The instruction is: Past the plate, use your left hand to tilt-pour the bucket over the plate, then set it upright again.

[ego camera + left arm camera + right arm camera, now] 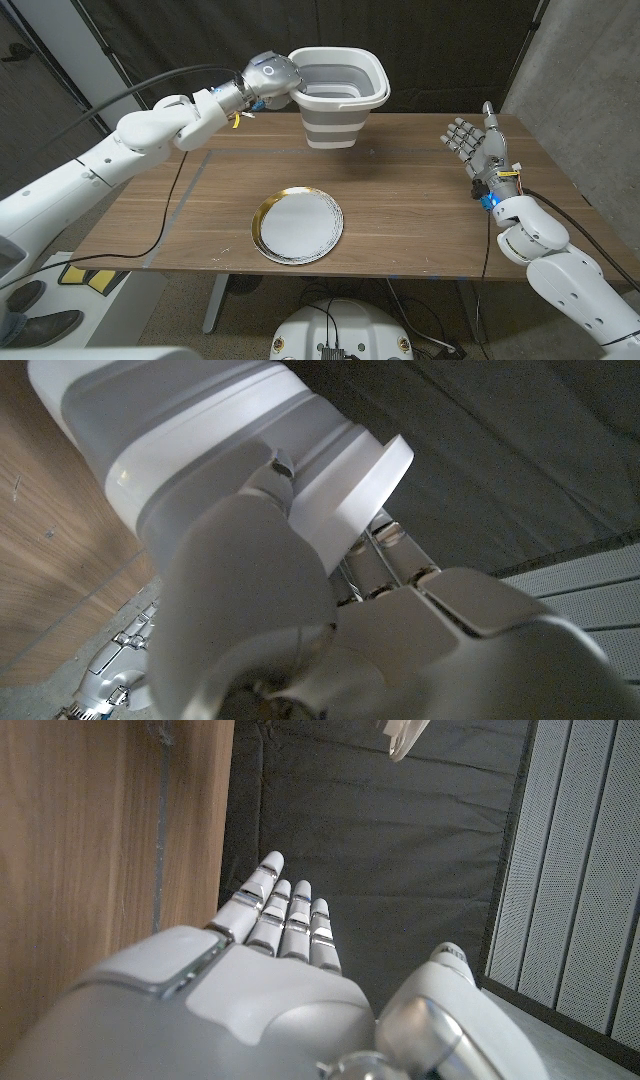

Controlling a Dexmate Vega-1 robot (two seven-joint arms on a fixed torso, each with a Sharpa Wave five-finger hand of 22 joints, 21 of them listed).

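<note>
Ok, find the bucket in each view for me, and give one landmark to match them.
Head view: the bucket is top centre, past the plate, with the left hand on its rim.
Left wrist view: it fills the upper left, the hand gripping its rim.
Right wrist view: only a pale corner at the top edge, probably its rim.
Shared landmark: the wooden table.

Your bucket (337, 100) looks like matt plastic, white at the rim with softer grey bands round its wall, smooth in the left wrist view. The plate (297, 226) has a pale matt centre and a shiny gold-coloured rim. The counter (420, 200) under it is brown wood grain with a dull, smooth finish. Your left robot hand (268, 78) shows glossy white shell and brushed metal; your right robot hand (478, 148) is grey metal and plastic. Behind the counter's far edge hangs dark matt cloth (200, 40).
</note>
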